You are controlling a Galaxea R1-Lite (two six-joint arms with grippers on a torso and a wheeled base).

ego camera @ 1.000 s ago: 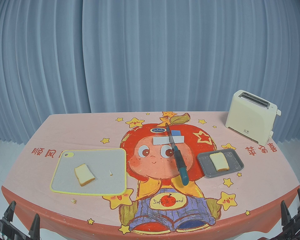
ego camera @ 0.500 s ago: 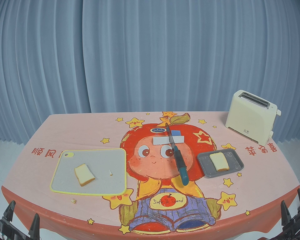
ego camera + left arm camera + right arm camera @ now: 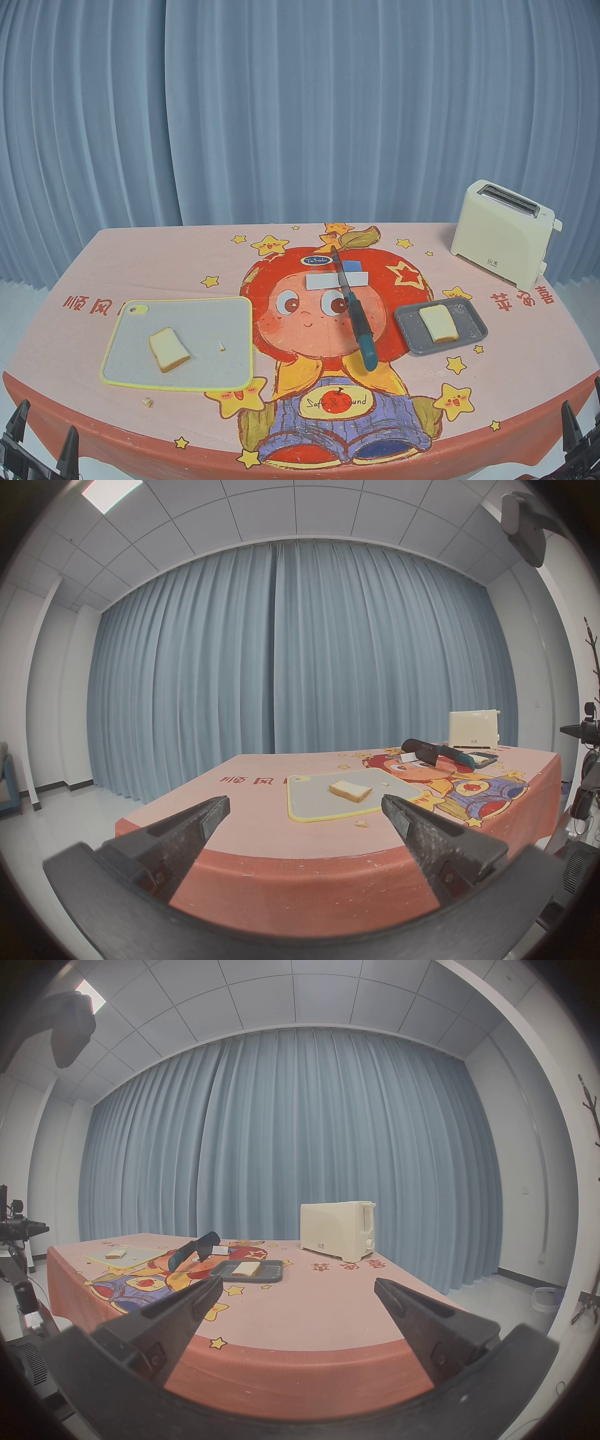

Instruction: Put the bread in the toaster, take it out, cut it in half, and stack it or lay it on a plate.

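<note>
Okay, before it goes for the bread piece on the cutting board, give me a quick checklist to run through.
1. Left hand open, empty: ok.
2. Right hand open, empty: ok.
3. Bread piece flat on cutting board, uncovered: ok.
4. Plate has bare room beside its bread half: ok.
5. Knife lies between cutting board and plate, touching neither: ok.
6. Toaster slots empty: cannot tell.

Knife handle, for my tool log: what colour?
Dark teal: the knife handle shows best in the head view.
</note>
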